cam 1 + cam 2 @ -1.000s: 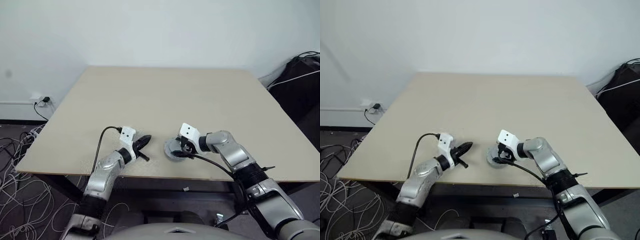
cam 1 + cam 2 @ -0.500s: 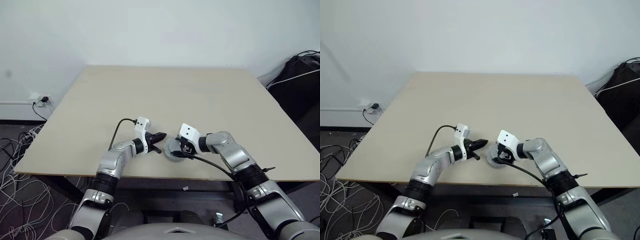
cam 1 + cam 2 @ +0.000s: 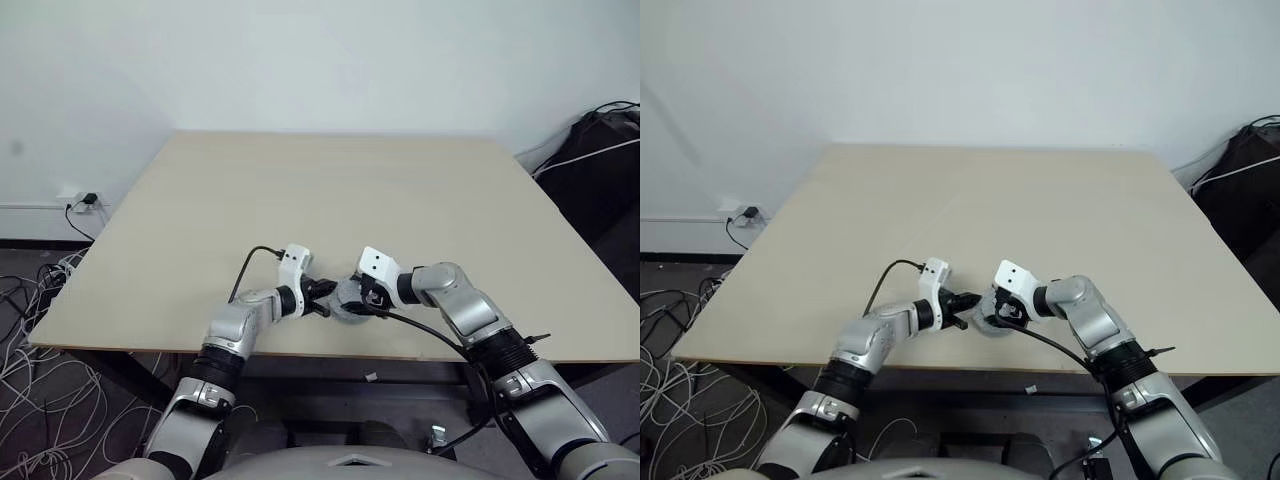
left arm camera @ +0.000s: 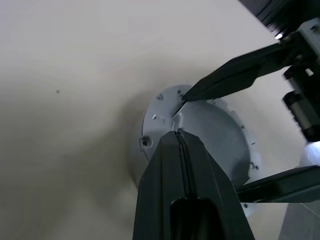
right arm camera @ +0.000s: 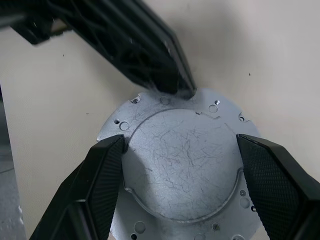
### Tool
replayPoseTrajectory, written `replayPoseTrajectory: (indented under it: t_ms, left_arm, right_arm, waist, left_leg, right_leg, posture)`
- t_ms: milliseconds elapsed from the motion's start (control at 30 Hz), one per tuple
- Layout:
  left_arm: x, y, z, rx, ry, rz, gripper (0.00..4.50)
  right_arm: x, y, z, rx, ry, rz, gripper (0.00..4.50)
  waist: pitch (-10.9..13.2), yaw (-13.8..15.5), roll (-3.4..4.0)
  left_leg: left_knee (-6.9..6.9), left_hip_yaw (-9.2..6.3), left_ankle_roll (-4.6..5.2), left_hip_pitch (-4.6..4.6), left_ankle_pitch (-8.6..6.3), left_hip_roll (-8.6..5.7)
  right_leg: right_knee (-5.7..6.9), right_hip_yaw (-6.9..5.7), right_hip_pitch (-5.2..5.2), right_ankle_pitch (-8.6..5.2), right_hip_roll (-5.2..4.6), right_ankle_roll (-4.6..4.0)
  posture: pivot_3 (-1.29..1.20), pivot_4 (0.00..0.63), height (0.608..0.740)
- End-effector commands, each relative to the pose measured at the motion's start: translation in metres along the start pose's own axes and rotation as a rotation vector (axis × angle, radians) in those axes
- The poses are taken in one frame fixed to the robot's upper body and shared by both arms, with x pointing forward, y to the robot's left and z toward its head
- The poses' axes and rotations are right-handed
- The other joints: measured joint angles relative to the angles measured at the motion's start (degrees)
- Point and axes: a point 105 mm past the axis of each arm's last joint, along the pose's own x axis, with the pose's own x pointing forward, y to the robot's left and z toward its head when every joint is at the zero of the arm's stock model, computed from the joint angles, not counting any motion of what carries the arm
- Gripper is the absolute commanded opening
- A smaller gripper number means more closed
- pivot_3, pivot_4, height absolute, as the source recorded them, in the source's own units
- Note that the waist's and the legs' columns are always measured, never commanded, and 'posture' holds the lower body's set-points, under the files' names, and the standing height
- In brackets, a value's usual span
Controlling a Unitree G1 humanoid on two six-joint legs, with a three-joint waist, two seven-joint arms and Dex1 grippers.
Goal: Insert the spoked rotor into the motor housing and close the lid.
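Your right gripper [image 5: 180,165] has its fingers spread wide, gripping the lid [image 5: 182,167] on top of the motor housing near the table's front edge, likely to steady it. Left gripper [image 4: 179,134], fingers closed, tip at the lid's rim, probably to nudge it.

The table [image 3: 330,190] lies bare across its far and middle stretch, so a hand could pass freely there. Near the front edge the way is crowded: the right gripper [image 5: 182,192] grips the round silver lid [image 5: 185,170] with a finger on either side, and the left gripper [image 4: 181,137], fingers pressed together, meets the lid's rim from the other side.
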Motion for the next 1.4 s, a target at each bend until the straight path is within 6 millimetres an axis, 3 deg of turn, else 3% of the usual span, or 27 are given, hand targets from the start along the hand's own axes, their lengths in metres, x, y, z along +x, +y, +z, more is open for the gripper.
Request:
replayPoseTrajectory:
  t_ms: [33, 333, 500, 633, 833, 1167, 1400]
  left_arm:
    - [0.006, -0.005, 0.009, 0.032, -0.006, 0.01, 0.0]
    - [0.011, -0.008, 0.0, 0.011, 0.03, 0.023, 0.0]
    - [0.012, -0.011, -0.003, 0.004, 0.043, 0.018, 0.0]
    - [0.013, -0.011, -0.004, 0.004, 0.047, 0.015, 0.0]
    - [0.013, -0.011, -0.006, 0.01, 0.056, 0.011, 0.0]
    - [0.014, -0.012, -0.006, 0.021, 0.063, -0.002, 0.0]
    - [0.016, -0.014, -0.006, 0.033, 0.067, -0.017, 0.0]
  right_arm:
    - [0.005, 0.007, -0.027, 0.038, 0.112, 0.012, 3.27]
    - [0.005, 0.007, -0.027, 0.045, 0.096, 0.007, 3.27]
    - [0.004, 0.006, -0.017, 0.06, 0.04, 0.001, 3.27]
    - [0.002, 0.005, -0.003, 0.071, -0.019, -0.004, 4.47]
    - [-0.004, 0.001, 0.008, 0.038, -0.058, -0.047, 4.47]
    - [-0.039, 0.007, 0.031, -0.06, -0.144, -0.106, 4.47]
    - [-0.064, 0.008, 0.033, 0.005, -0.24, -0.245, 4.47]
  waist:
    - [0.0, 0.0, 0.0]
    - [0.0, 0.0, -0.01]
    - [0.0, 0.1, -0.02]
    - [0.0, 0.1, -0.02]
    - [0.0, 0.2, -0.01]
    - [0.0, 0.3, 0.0]
    - [0.0, 0.7, -0.04]
  left_leg:
    - [0.0, 0.0, 0.0, 0.0, 0.0, 0.0]
    - [0.0, 0.0, 0.0, 0.0, 0.0, 0.0]
    - [0.0, 0.0, 0.01, 0.0, 0.0, 0.0]
    - [-0.01, 0.0, 0.0, -0.01, 0.0, 0.0]
    - [-0.02, 0.0, 0.08, -0.07, -0.05, -0.02]
    - [-0.28, 0.0, -0.01, -0.19, -0.01, -0.08]
    - [-0.3, 0.0, 0.12, -0.24, -0.11, -0.17]
  right_leg:
    - [0.0, 0.0, 0.0, 0.0, 0.0, 0.0]
    - [0.0, 0.0, 0.01, 0.0, -0.01, 0.0]
    - [0.0, 0.0, 0.02, 0.0, -0.02, 0.0]
    - [0.0, 0.0, -0.01, 0.0, -0.01, 0.0]
    - [-0.09, 0.0, -0.03, 0.0, -0.02, 0.0]
    - [-0.55, -0.01, -0.04, 0.03, -0.03, 0.03]
    - [-0.66, 0.0, -0.04, 0.03, -0.08, 0.03]
  posture:
    - [0.0, 0.0, 0.74]
    - [0.0, 0.0, 0.74]
    - [0.0, 0.0, 0.74]
    - [0.0, 0.0, 0.74]
    - [0.0, 0.0, 0.74]
    - [0.0, 0.0, 0.74]
    - [0.0, 0.0, 0.74]
